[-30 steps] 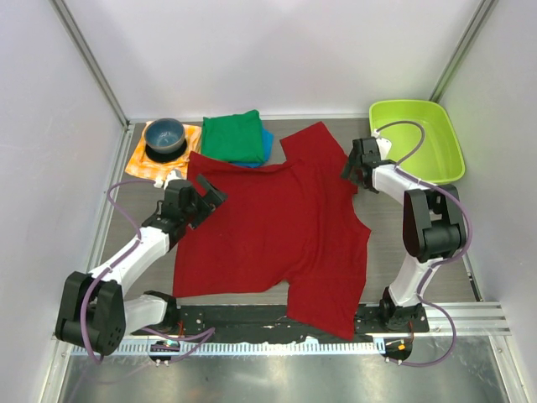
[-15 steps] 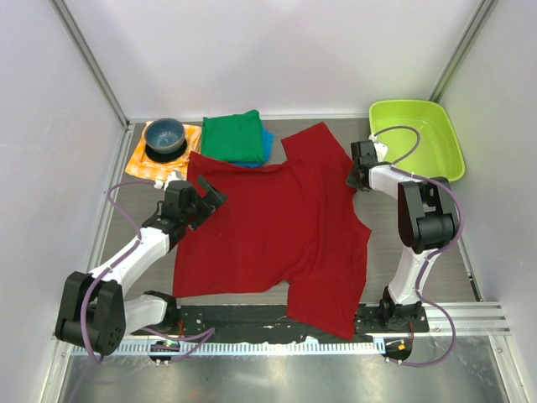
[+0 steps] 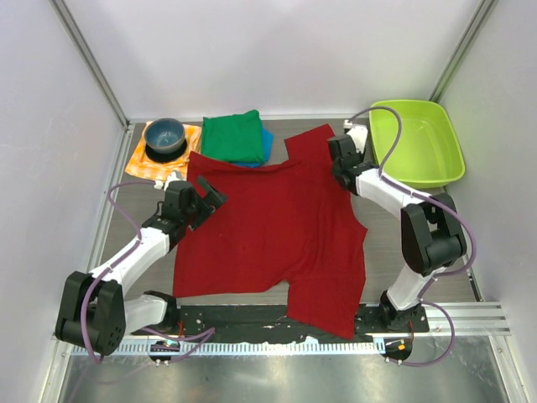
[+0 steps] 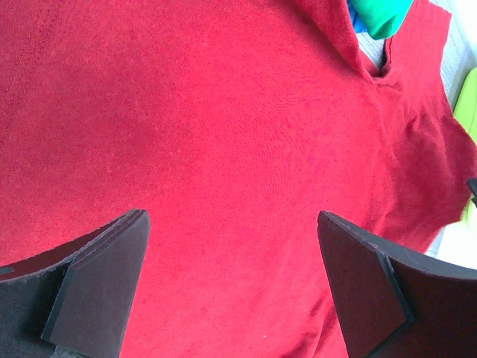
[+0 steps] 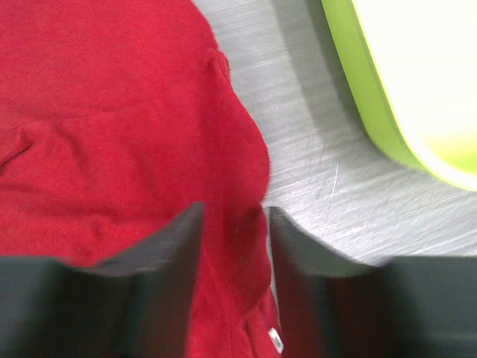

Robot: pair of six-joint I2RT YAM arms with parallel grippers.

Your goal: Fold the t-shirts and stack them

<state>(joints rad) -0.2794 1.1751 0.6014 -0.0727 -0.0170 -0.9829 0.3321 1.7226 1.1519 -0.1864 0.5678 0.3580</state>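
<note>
Top external view has the red shirt [image 3: 277, 235] spread flat across the table [image 3: 394, 243], its collar toward the right side. Just beyond the red shirt's far edge, the folded green shirt [image 3: 233, 134] lies on the blue shirt [image 3: 266, 144]. At the red shirt's left edge the left gripper [image 3: 210, 197] hangs with jaws wide apart. Near the lime tub [image 3: 445, 172], the right gripper [image 5: 232, 212] is opening at the red shirt's right sleeve edge.

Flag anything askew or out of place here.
The red t-shirt lies crooked, its lower corner spilling over the black rail at the near edge. The right gripper is opening at its sleeve edge. Nothing else stands out.
</note>
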